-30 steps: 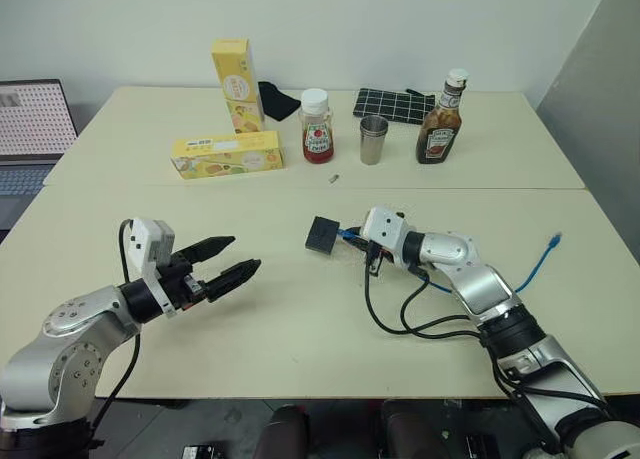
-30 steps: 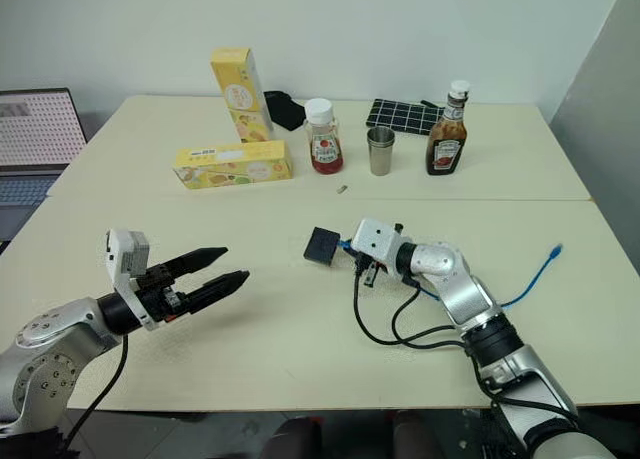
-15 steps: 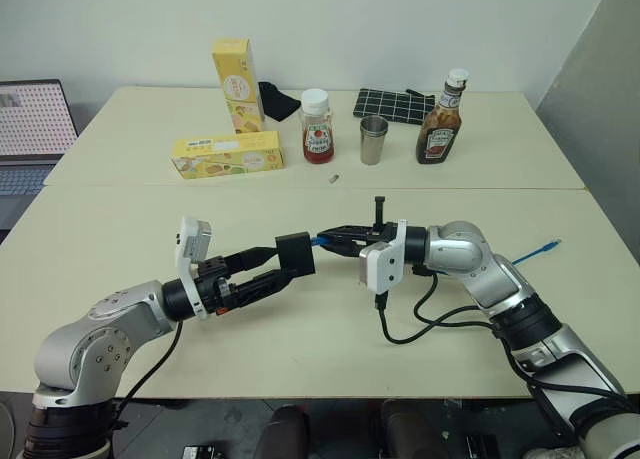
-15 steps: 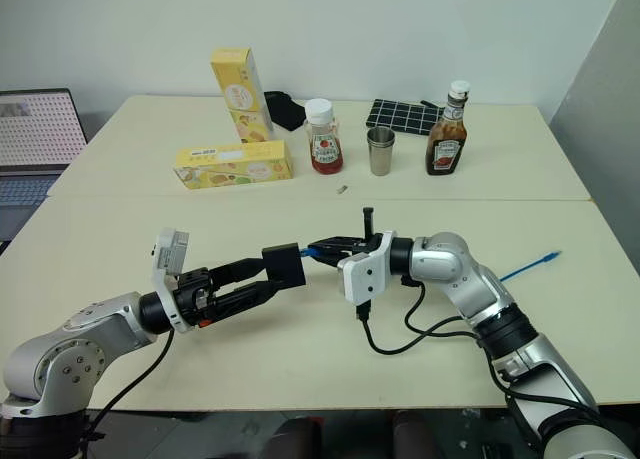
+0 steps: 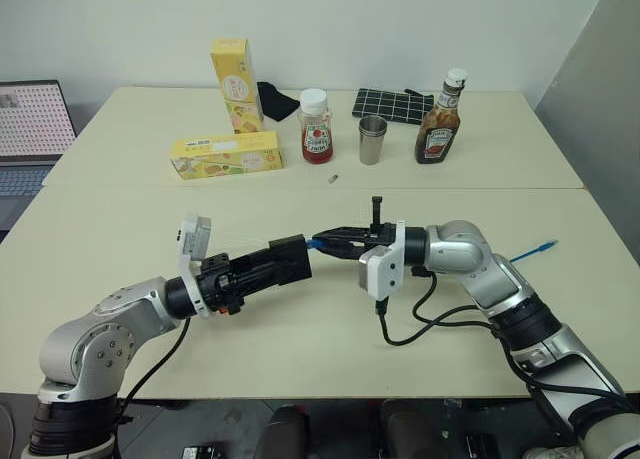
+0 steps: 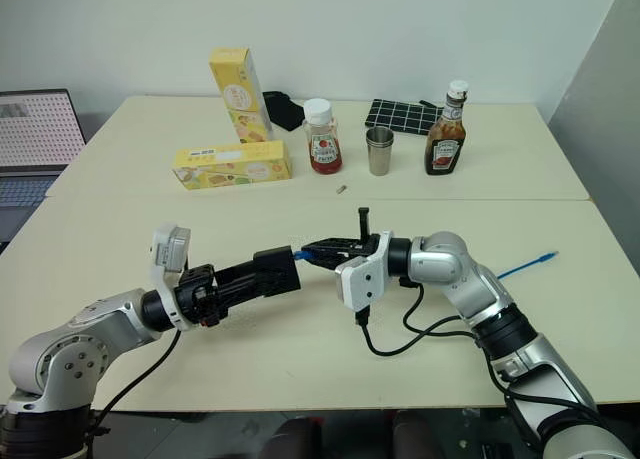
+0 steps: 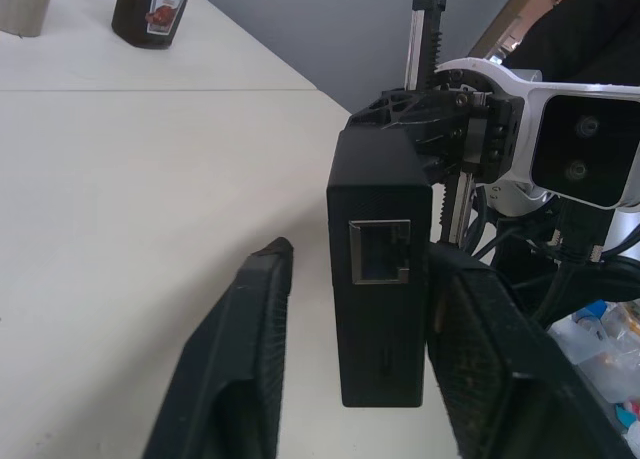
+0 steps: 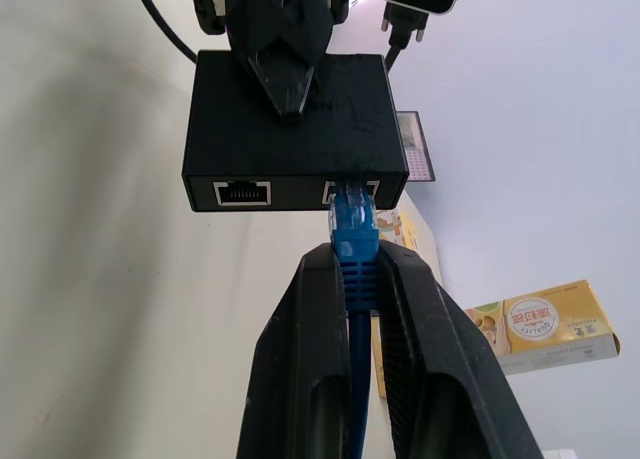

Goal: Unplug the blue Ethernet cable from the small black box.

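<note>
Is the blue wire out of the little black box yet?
Not yet. Done: both are lifted off the table. Now: the right claw pinches the blue wire, still plugged into the black box; the left claw has the box between its fingers. Left: pulling them apart.

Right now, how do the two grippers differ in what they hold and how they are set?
The right gripper is shut on the blue Ethernet cable just behind its plug; the left gripper flanks the small black box, one finger showing a gap beside it. The right gripper points toward the robot's left, the left gripper toward its right. Both are raised above the table, meeting at the box.
</note>
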Controlling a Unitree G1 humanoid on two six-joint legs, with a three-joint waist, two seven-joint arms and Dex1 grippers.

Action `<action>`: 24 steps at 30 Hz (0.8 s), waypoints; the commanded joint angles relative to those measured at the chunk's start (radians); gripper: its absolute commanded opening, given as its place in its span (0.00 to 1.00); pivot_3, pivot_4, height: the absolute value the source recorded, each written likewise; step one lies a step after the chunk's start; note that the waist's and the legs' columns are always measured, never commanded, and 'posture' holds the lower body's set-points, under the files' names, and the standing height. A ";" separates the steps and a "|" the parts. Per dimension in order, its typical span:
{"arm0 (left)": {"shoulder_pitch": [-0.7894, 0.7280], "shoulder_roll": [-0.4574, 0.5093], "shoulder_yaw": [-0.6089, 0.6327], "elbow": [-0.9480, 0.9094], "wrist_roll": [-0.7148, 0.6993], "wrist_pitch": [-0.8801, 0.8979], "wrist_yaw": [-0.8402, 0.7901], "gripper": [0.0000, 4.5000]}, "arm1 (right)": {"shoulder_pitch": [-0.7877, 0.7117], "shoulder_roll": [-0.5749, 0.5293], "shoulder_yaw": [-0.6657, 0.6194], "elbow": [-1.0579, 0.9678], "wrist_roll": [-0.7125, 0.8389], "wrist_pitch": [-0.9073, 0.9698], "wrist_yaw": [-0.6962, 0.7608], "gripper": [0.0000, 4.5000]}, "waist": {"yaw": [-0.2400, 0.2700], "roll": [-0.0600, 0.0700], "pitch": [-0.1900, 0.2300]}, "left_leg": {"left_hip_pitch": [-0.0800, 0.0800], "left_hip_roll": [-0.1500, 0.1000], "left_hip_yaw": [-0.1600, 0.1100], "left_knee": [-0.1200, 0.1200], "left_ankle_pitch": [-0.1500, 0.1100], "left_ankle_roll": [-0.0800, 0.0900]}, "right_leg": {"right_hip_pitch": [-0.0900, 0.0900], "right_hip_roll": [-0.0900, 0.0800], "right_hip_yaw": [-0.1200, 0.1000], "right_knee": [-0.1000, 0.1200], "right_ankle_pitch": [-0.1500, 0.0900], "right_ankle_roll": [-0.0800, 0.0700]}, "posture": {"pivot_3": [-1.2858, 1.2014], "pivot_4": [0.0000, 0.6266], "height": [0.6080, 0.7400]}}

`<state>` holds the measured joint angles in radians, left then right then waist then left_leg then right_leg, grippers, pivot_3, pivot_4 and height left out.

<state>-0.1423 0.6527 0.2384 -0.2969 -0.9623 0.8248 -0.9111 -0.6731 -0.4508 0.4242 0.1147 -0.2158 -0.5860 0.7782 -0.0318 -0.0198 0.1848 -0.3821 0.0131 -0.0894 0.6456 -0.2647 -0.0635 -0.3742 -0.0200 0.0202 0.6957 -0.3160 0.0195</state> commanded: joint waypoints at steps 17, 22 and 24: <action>-0.110 -0.003 -0.079 0.111 0.069 -0.032 -0.063 0.17 | 0.033 -0.113 -0.054 -0.092 0.036 -0.063 0.018 0.59 | 0.001 0.000 0.000 | 0.000 -0.001 0.000 0.000 0.000 0.000 | 0.000 0.000 0.000 0.000 0.000 0.000 | 0.52 0.24 1.00; -0.161 0.021 -0.184 0.163 0.196 -0.163 -0.218 0.17 | 0.187 -0.212 -0.117 -0.395 0.461 0.540 0.136 0.72 | 0.008 0.000 0.000 | -0.001 0.000 -0.003 0.000 0.000 0.000 | 0.001 0.000 -0.002 -0.001 0.000 0.000 | 0.52 0.24 1.00; -0.178 0.022 -0.217 0.188 0.243 -0.226 -0.278 0.17 | 0.211 -0.242 -0.144 -0.492 0.615 0.802 0.131 0.72 | 0.007 0.000 0.000 | -0.002 0.000 -0.004 0.000 0.000 0.000 | 0.001 0.000 -0.001 -0.002 0.000 0.000 | 0.52 0.24 1.00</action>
<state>-0.2948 0.6671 0.0490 -0.1145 -0.7639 0.6765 -1.1159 -0.4609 -0.6699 0.3336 -0.2525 0.2178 -0.0458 0.9015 -0.0248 -0.0194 0.1851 -0.3840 0.0134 -0.0938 0.6457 -0.2647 -0.0635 -0.3733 -0.0206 0.0189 0.6941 -0.3160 0.0195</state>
